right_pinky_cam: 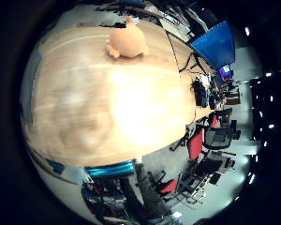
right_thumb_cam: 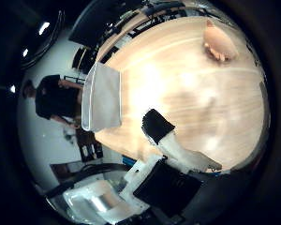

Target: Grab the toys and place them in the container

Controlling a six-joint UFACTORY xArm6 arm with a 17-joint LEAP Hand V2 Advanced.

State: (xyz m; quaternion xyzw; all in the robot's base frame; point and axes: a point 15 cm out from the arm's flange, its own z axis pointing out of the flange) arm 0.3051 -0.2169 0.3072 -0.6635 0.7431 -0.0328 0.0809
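Light wooden table (right_pinky_cam: 98, 108) — broad top, bare over most of its surface. Soft orange plush toy (right_pinky_cam: 127, 42) — lies on the table near its far edge, well apart from the rest. Pale grey rectangular fabric container (right_thumb_cam: 102, 97) — stands at another table edge. White-and-black robot hand (right_thumb_cam: 171, 140) — over the table, holding nothing; whether its fingers are spread or curled cannot be told.

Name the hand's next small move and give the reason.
Probably carry the hand over the wooden table toward the orange toy. The toy lies alone on the wood, far from the palm, the hand holds nothing, and the white container stands at the table's edge.
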